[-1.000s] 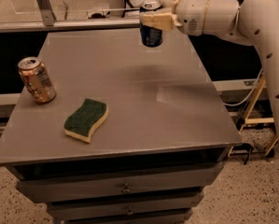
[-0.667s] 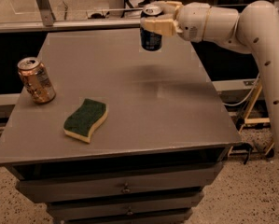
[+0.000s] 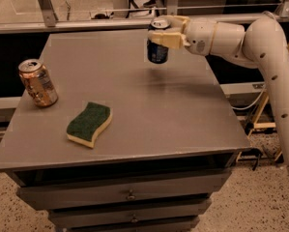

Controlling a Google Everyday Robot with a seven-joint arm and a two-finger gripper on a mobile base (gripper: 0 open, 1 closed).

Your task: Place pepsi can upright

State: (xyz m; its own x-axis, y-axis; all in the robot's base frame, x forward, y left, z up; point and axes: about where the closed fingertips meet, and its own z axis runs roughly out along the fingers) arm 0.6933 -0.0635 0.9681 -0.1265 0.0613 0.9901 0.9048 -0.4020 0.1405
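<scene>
The beige claw (image 3: 160,34) pinches the dark-blue aluminium pepsi can (image 3: 157,53) upright above the grey worktop (image 3: 149,110); lower straight, release only after contact.

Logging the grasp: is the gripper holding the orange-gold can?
No, the gripper is shut on the pepsi can over the table's far side; the orange-gold can stands apart, untouched.

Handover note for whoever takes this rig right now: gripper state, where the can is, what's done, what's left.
Gripper: shut on the pepsi can, over the far right part of the table.
Pepsi can: upright in the grip, seemingly clear of the table top.
Done: can grasped and held upright.
Left: lower it onto the table, open, withdraw.
Also on the table: orange can at the left, sponge front left, both well away from the gripper.
</scene>
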